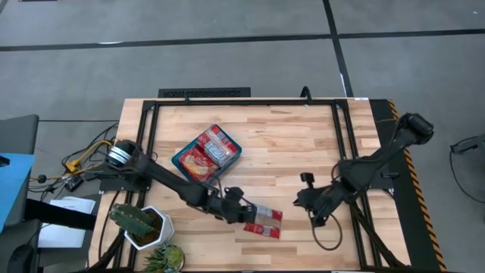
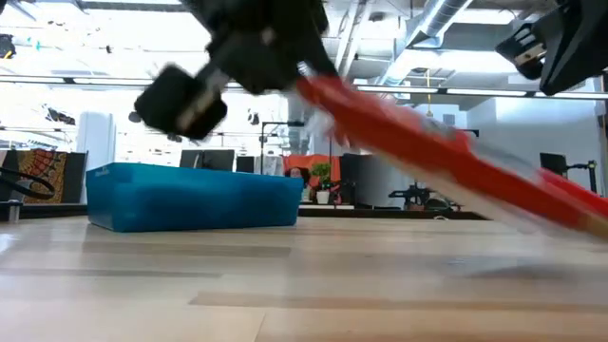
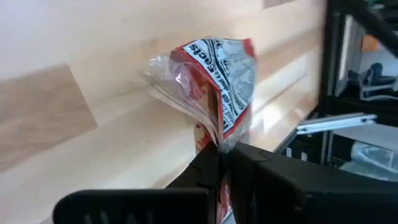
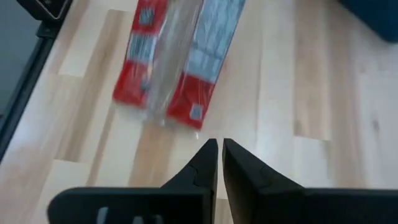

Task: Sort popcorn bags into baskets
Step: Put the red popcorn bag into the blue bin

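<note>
**Left arm has a packet pinched near the counter's front edge**

I see a pale wood counter (image 1: 288,152) with a black frame around its edges, standing on grey floor. Across it, the low view shows a bright open hall with ducts overhead and shelving far back.

The largest thing on the counter is the teal tray (image 1: 206,154), set left of centre and turned at an angle. Red packets (image 1: 204,152) lie flat in it and cover most of its floor; I cannot count them. At the front-left corner stands a white pot (image 1: 145,227) with a cactus, and a second plant sits just beside it at the edge.

The left gripper (image 1: 244,214) is low over the counter in front of the tray, near the front edge. Its fingers are closed tight on the end of a red bag (image 3: 214,81), which crumples at the pinch and tilts up from the wood in the low view.

The right gripper (image 1: 305,199) waits further right, well apart from the bag, its fingers nearly together and holding nothing.

The middle and back-right of the counter are bare wood.
</note>
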{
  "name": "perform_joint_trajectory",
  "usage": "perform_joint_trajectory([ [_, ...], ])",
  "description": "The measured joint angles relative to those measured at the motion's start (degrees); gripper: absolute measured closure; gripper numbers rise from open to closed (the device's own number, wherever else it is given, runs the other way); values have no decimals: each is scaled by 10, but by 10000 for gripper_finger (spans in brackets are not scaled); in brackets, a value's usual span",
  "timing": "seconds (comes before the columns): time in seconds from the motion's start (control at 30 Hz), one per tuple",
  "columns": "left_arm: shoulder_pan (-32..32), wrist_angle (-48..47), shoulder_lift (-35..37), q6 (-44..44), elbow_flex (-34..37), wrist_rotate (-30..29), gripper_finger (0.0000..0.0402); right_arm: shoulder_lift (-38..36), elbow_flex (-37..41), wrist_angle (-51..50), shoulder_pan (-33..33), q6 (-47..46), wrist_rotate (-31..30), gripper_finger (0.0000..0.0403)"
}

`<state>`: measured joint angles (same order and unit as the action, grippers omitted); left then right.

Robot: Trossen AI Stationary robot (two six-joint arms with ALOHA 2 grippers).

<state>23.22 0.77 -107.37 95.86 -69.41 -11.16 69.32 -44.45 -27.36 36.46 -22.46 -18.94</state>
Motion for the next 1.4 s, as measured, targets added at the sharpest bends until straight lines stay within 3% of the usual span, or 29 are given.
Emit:
perform_joint_trajectory([
  [0.2,-18,-134,110,-52,-1,7,401,-15,0,-25,3,16,-23,352],
  [0.6,-121,-517,367,-216,-1,12,401,-15,0,-23,-11,80,-22,352],
  [0.9,-228,-688,442,-406,-2,74,401,-15,0,-21,-86,89,-22,352],
  [1.03,-271,-692,445,-481,8,89,401,-15,0,-22,-123,89,-22,352],
  [1.23,-326,-618,444,-555,55,182,401,-15,0,-22,-163,90,-22,352],
  [1.4,-354,-607,444,-570,98,183,401,-15,0,-22,-172,93,-20,352],
])
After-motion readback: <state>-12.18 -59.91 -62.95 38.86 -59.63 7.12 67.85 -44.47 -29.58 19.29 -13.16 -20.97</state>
